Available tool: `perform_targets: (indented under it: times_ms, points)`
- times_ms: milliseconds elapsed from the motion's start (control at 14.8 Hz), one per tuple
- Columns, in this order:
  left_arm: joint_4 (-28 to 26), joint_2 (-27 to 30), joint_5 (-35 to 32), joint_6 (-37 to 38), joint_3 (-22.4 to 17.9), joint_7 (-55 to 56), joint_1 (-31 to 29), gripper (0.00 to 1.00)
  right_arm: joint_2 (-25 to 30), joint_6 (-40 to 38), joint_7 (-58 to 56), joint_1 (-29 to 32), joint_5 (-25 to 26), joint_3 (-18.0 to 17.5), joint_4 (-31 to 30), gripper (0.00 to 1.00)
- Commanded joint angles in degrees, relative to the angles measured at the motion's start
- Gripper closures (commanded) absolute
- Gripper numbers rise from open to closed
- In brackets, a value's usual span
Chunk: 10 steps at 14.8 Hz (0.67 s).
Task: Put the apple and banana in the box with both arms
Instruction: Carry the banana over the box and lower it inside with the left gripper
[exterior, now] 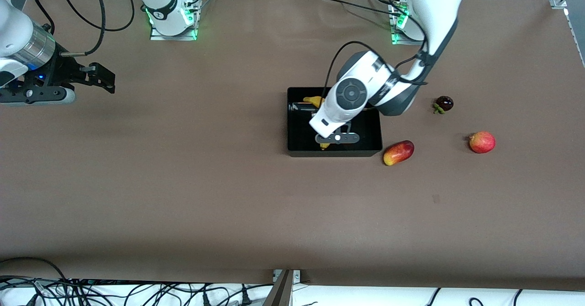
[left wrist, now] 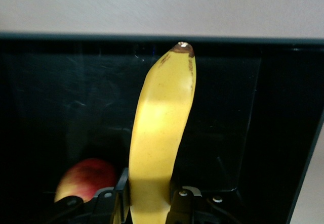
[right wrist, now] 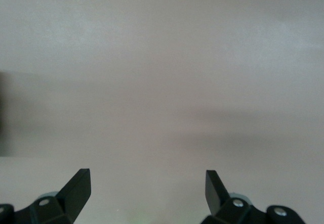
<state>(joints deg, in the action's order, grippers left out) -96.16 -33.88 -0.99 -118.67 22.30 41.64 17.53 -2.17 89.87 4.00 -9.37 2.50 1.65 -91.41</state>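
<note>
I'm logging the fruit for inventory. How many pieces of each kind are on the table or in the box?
Banana: 1
Apple, in the box: 1
Oblong red-and-yellow fruit: 1
Round pinkish-red fruit: 1
Small dark purple fruit: 1
Total: 5

The table point(exterior: 183, 196) is seen from high across; the box point(exterior: 297, 146), perhaps its floor, is shared close-up by the left wrist view.

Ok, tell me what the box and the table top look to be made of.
The box: probably hard plastic, glossy black; its floor mirrors the banana and shows fine scratches. The table top: matte brown, perhaps paper or a mat; it shows no glare.
</note>
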Motion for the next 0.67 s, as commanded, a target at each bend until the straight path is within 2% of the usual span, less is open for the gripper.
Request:
perform_targets:
  times_ms: [0,135,404,472,539,606]
  points:
    - [1.67,-2.06,0.38,-0.16,-0.77,1.78,2.06,0.96,-0.38,-0.05,-0.48,-0.21,0.84,-0.06,1.05,0.0]
    - [1.41,-3.03,0.03,-0.25,-0.77,1.78,2.42,0.96,-0.38,-0.05,-0.48,-0.21,0.76,-0.06,1.05,0.0]
    - [1.5,-5.67,-5.24,-0.33,-0.77,2.48,2.59,0.95,-0.38,-0.05,-0.22,-0.21,0.67,-0.06,1.05,0.0]
    - [1.41,-6.28,-5.77,-1.47,-0.77,2.48,2.51,0.92,-0.38,-0.05,-0.04,-0.21,0.67,-0.06,1.05,0.0]
    - [1.5,-6.54,-5.78,-2.17,-0.86,2.48,2.33,0.75,-0.47,-0.05,0.22,-0.21,0.58,-0.06,1.05,0.0]
    - [1.5,-6.37,-5.86,-2.18,-0.86,2.48,1.98,0.42,-0.38,0.04,0.39,-0.21,0.49,-0.06,1.05,0.0]
